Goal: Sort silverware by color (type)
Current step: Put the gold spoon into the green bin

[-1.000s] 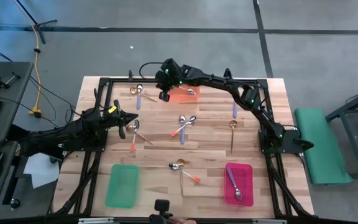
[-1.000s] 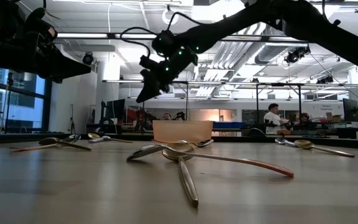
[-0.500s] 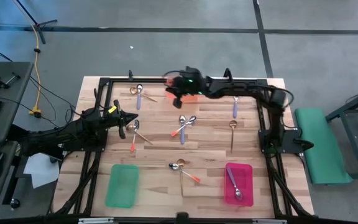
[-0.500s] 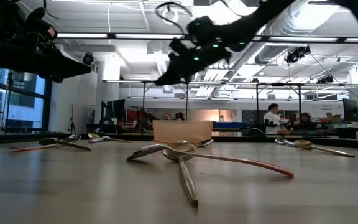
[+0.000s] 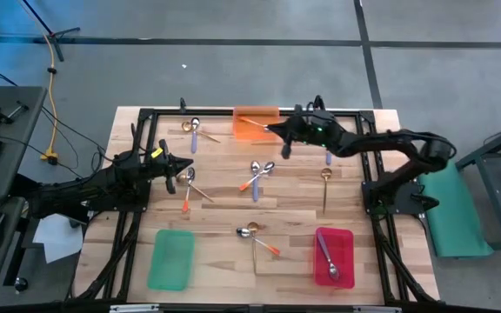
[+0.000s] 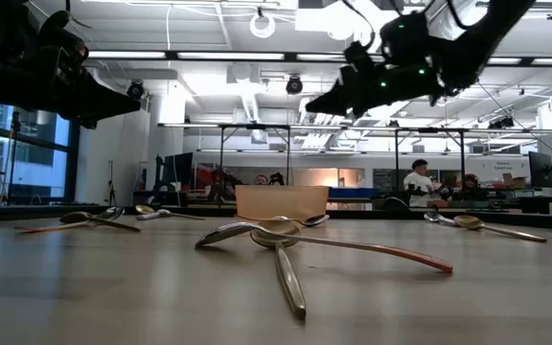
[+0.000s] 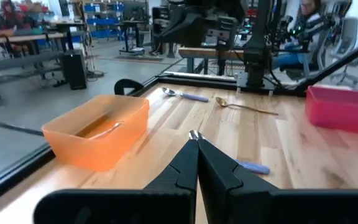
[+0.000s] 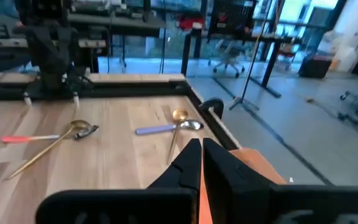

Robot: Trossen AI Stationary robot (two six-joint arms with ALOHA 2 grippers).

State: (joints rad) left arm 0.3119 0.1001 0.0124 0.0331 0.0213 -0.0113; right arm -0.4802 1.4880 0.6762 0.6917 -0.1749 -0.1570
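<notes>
Nearest edge of the wooden surface [image 5: 294, 196]: green tray [image 5: 171, 258] at left, pink tray [image 5: 333, 256] at right with a purple-handled spoon [image 5: 328, 259] lying in it. Between the trays, a gold spoon [image 5: 253, 240] lies crossed with an orange-handled spoon [image 5: 262, 243]. Mid-surface: an orange-handled and a purple-handled spoon crossed at centre [image 5: 257, 176], a gold spoon [image 5: 325, 187] to their right, an orange/gold pair [image 5: 187, 187] at left just by the left gripper [image 5: 187, 166], jaws together, holding nothing, held well above the surface. Far side: gold and purple-handled spoons [image 5: 194, 131] at left, orange tray [image 5: 256, 124] at far centre with an orange-handled spoon [image 5: 252, 123] in it, lone purple-handled spoon [image 5: 328, 155] further right. Right gripper [image 5: 283, 148] is raised above the surface just beside the orange tray, jaws together, empty.
</notes>
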